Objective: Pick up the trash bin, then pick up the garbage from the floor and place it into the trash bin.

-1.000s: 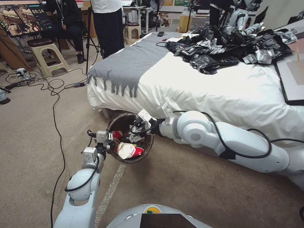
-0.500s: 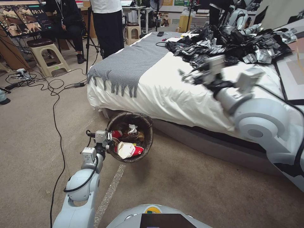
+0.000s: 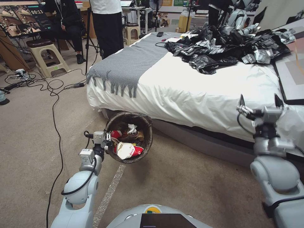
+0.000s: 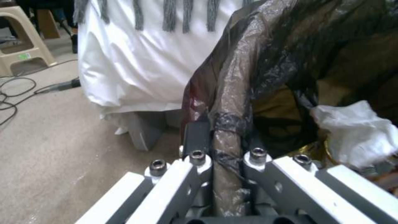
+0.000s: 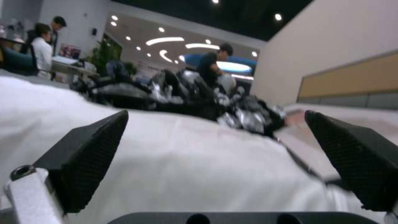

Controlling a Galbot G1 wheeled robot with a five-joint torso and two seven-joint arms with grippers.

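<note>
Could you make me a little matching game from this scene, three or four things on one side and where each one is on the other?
Things:
1. trash bin
2. grey blanket
3. heap of black bags
4. right gripper

Places:
A. piled on the far part of the bed
B. raised beside the bed, fingers spread, holding nothing
C. draped over the bed's corner, fringe hanging
D. held by its rim in the left gripper

Pairs: 1-D, 2-C, 3-A, 4-B

We see trash bin [image 3: 129,136] held off floor before bed [image 3: 190,91], garbage [image 3: 128,148] inside; bag heap [image 3: 228,47] on bed behind.
</note>
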